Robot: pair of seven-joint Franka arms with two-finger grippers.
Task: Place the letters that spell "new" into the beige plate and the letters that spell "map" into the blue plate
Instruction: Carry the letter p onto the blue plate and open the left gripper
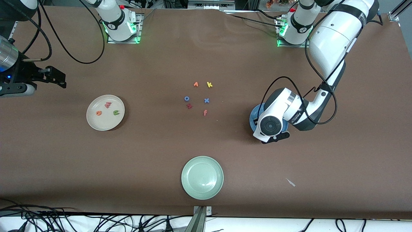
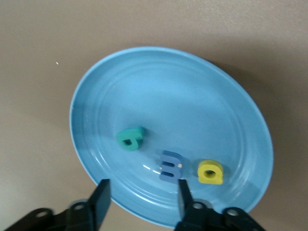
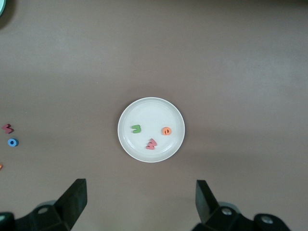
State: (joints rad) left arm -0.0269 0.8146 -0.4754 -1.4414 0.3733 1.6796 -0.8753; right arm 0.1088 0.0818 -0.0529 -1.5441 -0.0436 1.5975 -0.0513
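arms: white shells, black joints | cables: black | bases: green lights, red buttons

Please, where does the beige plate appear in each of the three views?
Front view: the beige plate lies toward the right arm's end of the table.
Left wrist view: not in it.
Right wrist view: the plate sits at the picture's middle.
Shared landmark: the green letter lying in it.

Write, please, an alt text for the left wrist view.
A blue plate on the brown table holds three foam letters: a teal p, a blue E and a yellow D. The left end effector hovers over the plate, fingers parted, holding nothing.
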